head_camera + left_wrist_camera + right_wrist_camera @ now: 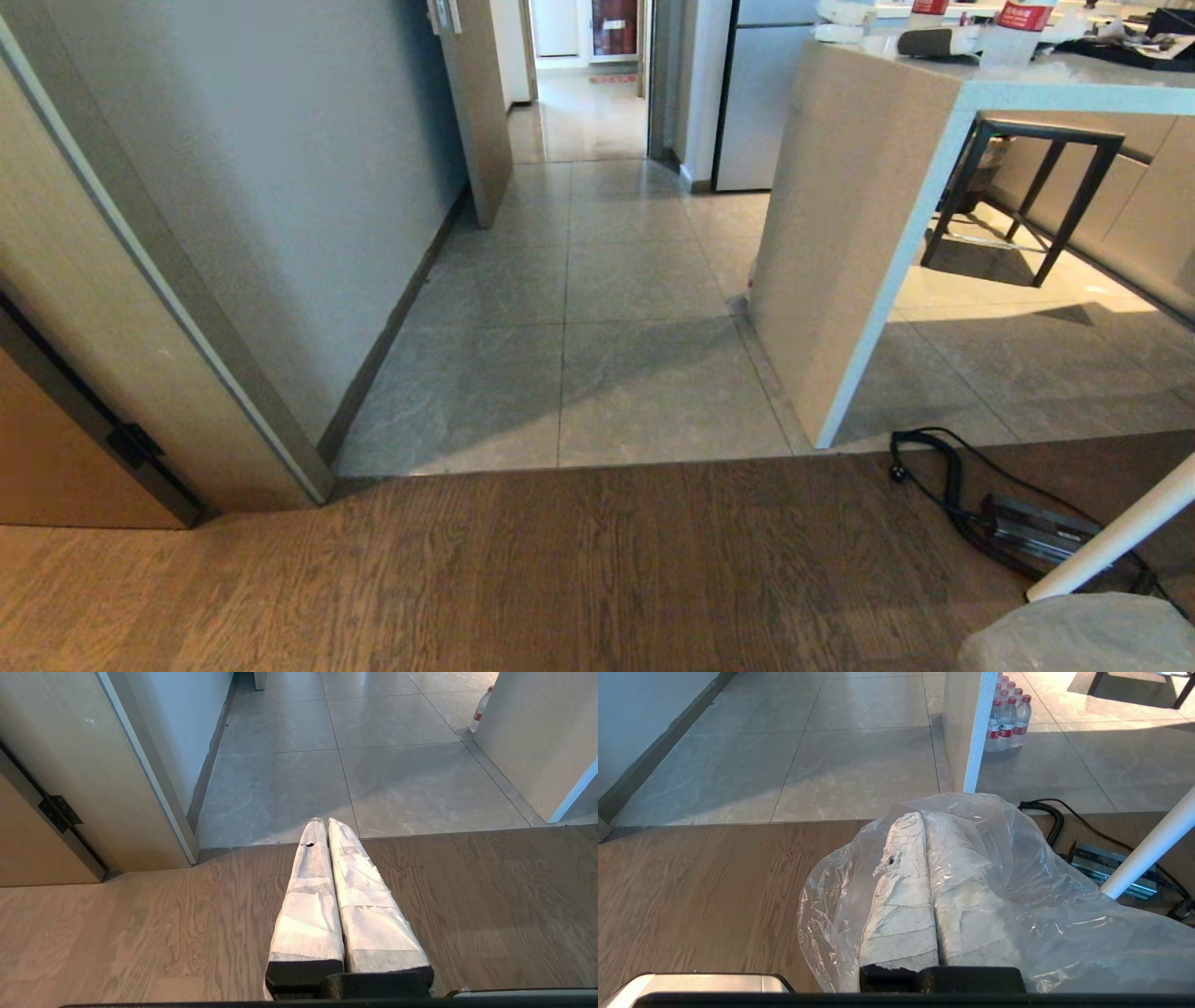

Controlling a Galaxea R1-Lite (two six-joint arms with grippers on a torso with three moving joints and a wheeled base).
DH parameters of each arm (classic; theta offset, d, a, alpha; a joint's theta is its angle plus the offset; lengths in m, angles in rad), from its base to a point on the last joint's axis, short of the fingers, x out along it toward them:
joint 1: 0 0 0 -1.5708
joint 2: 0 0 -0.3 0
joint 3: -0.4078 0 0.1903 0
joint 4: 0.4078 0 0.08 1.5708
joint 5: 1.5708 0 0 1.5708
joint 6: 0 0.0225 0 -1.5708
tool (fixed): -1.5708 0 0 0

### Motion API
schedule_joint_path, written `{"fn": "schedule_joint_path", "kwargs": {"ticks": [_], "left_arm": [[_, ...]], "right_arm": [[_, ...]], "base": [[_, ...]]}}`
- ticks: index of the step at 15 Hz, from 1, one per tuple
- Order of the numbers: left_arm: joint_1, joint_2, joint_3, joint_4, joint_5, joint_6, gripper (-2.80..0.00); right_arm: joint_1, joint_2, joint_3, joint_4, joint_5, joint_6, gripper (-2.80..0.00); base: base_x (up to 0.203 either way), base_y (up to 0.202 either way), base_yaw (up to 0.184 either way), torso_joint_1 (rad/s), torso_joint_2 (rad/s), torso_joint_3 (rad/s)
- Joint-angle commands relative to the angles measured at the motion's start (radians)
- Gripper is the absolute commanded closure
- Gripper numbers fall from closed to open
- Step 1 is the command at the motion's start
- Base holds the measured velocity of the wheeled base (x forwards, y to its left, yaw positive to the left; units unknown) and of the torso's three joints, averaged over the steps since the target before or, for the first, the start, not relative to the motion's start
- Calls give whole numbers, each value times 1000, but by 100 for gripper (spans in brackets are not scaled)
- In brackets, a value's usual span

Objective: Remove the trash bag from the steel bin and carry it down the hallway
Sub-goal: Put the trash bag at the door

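One trash bag [1017, 882] drapes the right claw [920, 816], pinched closed.

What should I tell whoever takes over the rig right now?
Right tool: shut, with the trash bag draped over it; the pinch itself is hidden.
Left tool: shut, empty, over the wood floor.
Done: bag appears to be out; the steel bin is not in view.
Left: drive onto the tiled hallway ahead, between the wall and the counter, keeping clear of the cable.
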State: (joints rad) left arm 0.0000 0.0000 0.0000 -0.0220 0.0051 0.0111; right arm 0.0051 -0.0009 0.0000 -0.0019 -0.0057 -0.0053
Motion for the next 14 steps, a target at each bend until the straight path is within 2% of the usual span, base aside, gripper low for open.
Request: {"fn": "schedule_joint_path", "kwargs": {"ticks": [1, 14], "left_arm": [[0, 1, 11, -1, 0, 0, 0], [0, 0, 11, 1, -1, -4, 0]], "right_arm": [[1, 1, 0, -1, 0, -1, 0], [1, 1, 0, -1, 0, -7, 0]], "base": [[0, 0, 0, 0, 0, 0], [0, 0, 0, 0, 0, 0]]}}
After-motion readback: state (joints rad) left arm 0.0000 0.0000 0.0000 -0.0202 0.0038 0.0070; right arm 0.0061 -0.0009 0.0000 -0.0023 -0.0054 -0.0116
